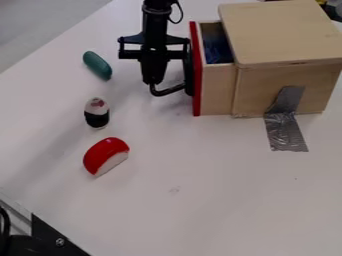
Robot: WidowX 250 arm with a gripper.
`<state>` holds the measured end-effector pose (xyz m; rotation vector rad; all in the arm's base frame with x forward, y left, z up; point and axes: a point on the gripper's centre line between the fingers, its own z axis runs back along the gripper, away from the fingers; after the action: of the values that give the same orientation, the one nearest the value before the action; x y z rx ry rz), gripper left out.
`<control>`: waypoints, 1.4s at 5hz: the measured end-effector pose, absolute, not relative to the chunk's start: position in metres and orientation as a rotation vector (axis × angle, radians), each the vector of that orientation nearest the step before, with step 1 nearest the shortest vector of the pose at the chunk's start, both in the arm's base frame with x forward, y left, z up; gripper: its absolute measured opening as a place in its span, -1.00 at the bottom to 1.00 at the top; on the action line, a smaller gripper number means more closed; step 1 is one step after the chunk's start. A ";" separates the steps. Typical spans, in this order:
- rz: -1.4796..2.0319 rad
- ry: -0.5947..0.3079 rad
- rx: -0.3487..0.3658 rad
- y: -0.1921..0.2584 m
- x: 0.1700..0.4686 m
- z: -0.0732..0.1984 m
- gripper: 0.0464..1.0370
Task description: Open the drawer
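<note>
The black gripper (154, 62) hangs at the top centre of the camera view, just left of the wooden box, close against its drawer front. The wooden box (284, 32) has a drawer (217, 90) with a red front (196, 70). That drawer stands partly out to the left, with dark blue inside its exposed opening. A black curved piece lies low between the gripper and the red front; whether it is the handle or part of the gripper I cannot tell.
Left of the gripper lies a green oblong object (97, 65). Below it are a white-and-black piece (97, 113) and a red-and-white piece (106, 155). Silver tape (286, 127) holds the box to the white table (200, 200). Black hardware (57, 240) stands at lower left.
</note>
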<state>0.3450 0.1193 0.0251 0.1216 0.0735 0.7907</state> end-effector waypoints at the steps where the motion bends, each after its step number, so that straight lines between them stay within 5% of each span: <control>1: 0.796 0.078 0.129 0.124 0.343 0.025 -0.87; 6: 0.822 0.091 0.145 0.150 0.331 0.026 -0.82; 7: 0.910 0.076 0.146 0.172 0.326 0.030 -0.40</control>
<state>0.3263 0.1717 0.0299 0.1459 0.0762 0.9100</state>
